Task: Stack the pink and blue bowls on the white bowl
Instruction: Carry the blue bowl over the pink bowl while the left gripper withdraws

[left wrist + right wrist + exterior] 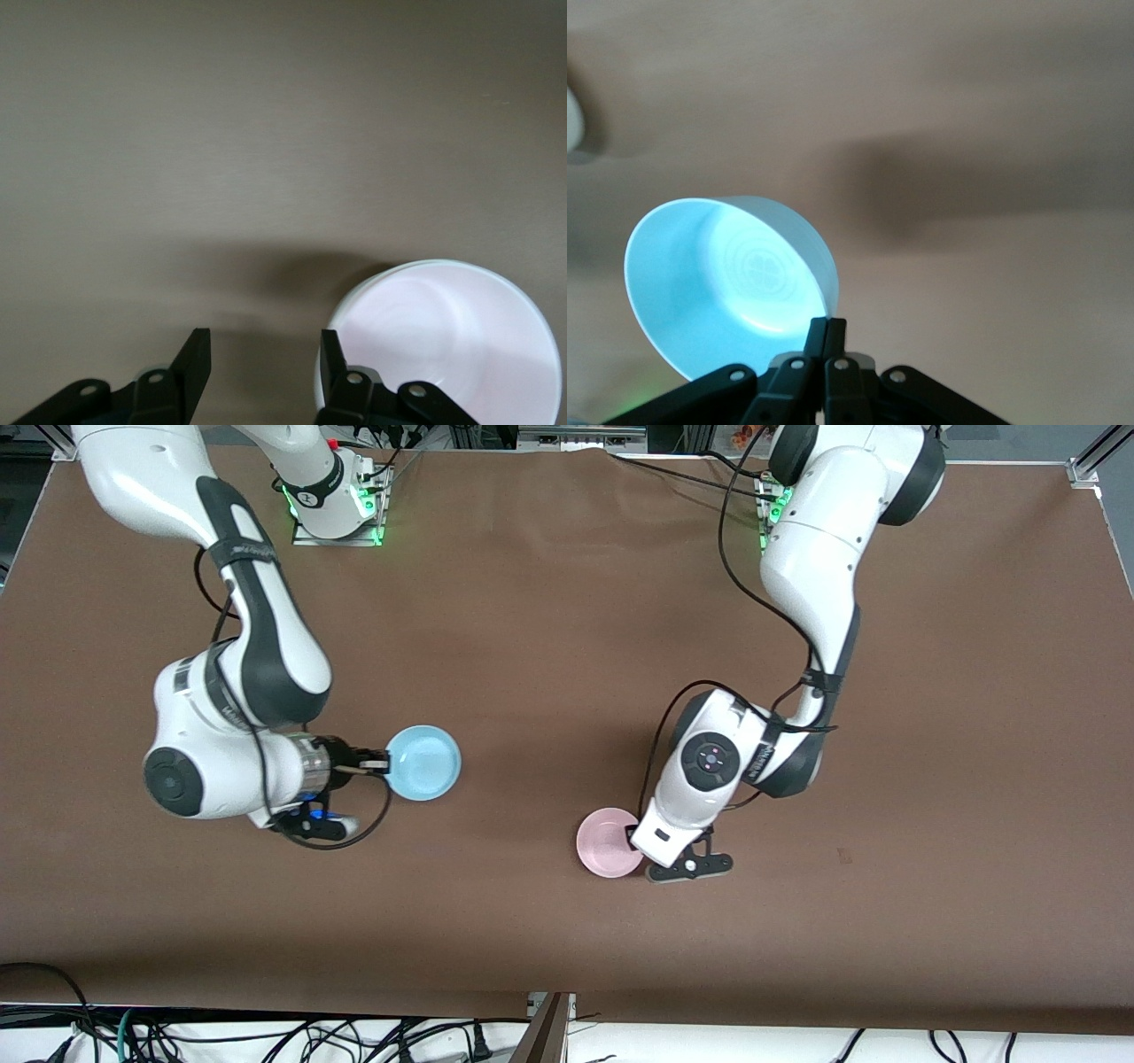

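Your right gripper (pixel 824 332) pinches the blue bowl (pixel 423 762) by its thin rim, lifted. Left gripper (pixel 264 359), jaws spread, sits beside the pink bowl (pixel 607 841). Both look light, stiff, slippery: grip rims.

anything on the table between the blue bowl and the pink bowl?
No. In the front view the stretch between the blue bowl and the pink bowl is bare brown tabletop.

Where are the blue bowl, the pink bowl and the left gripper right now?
blue bowl (pixel 423 763), front view, inner floor.
pink bowl (pixel 606 842), front view, inner floor.
left gripper (pixel 262 367), left wrist view, gap midway between the open fingertips.
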Controlling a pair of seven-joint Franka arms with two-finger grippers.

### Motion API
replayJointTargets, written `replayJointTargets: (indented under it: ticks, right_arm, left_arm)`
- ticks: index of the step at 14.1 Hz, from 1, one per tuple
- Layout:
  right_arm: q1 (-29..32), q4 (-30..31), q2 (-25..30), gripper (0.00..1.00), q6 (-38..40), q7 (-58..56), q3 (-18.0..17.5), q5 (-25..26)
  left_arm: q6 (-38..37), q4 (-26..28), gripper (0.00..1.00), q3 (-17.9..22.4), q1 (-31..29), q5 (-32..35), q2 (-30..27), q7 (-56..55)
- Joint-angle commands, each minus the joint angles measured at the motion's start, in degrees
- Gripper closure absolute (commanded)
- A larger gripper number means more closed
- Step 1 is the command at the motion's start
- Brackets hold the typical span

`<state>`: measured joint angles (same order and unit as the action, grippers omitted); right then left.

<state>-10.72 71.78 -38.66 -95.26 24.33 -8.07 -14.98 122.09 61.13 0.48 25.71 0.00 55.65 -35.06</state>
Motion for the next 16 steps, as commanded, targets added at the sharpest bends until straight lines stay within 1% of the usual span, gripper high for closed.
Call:
replayJointTargets:
  ticks: [1, 3, 4, 6, 8, 10, 12, 13, 14, 16]
  right_arm:
    - [0.3, -2.1, -1.0, 1.0, -2.5, 11.1, -5.3, -0.7]
    - [-0.5, -2.1, -2.1, 1.0, -7.5, 17.8, -8.4, -0.7]
    - [-1.7, -2.1, -2.6, 1.0, -10.5, 20.9, -8.7, -0.7]
    - [-4.5, -2.2, -4.1, 1.0, -17.3, 26.4, -8.7, -0.7]
    - [-6.8, -2.6, -6.1, 1.0, -24.9, 31.0, -8.7, -1.5]
    - [-9.8, -5.7, -9.4, 1.0, -30.6, 36.2, -8.7, -2.2]
    - [-13.3, -10.3, -13.9, 1.0, -35.7, 42.3, -8.5, -2.1]
    - [-14.3, -11.7, -15.6, 1.0, -37.8, 43.3, -8.4, -2.1]
    - [-14.8, -12.1, -16.5, 1.0, -39.5, 43.3, -8.3, -1.9]
    - [-15.7, -12.1, -17.8, 1.0, -41.1, 42.7, -7.2, -0.6]
  left_arm:
    - [-8.6, 0.6, 0.42, -0.6, -0.3, -1.0, -5.5, 1.8]
    - [-15.1, 0.6, 0.42, -0.5, -0.7, -1.1, -8.6, 1.8]
    - [-18.3, 0.6, 0.42, -0.6, -1.7, -1.1, -10.5, 2.5]
    - [-23.8, 0.6, 0.42, -0.5, -4.7, -1.1, -15.2, 8.4]
    - [-28.6, 0.6, 0.42, -0.6, -9.2, -1.1, -19.9, 13.6]
    - [-32.3, 0.6, 0.42, -0.5, -13.1, -1.7, -24.0, 17.2]
    - [-36.4, 0.6, 0.42, 0.0, -15.5, -1.2, -27.2, 18.6]
    - [-37.9, 0.7, 0.39, 0.0, -16.9, -1.1, -29.4, 18.6]
    - [-38.2, 1.7, 0.36, 0.0, -17.2, -0.8, -33.3, 18.8]
    - [-39.8, 6.3, 0.35, 0.1, -17.2, -1.0, -39.8, 18.9]
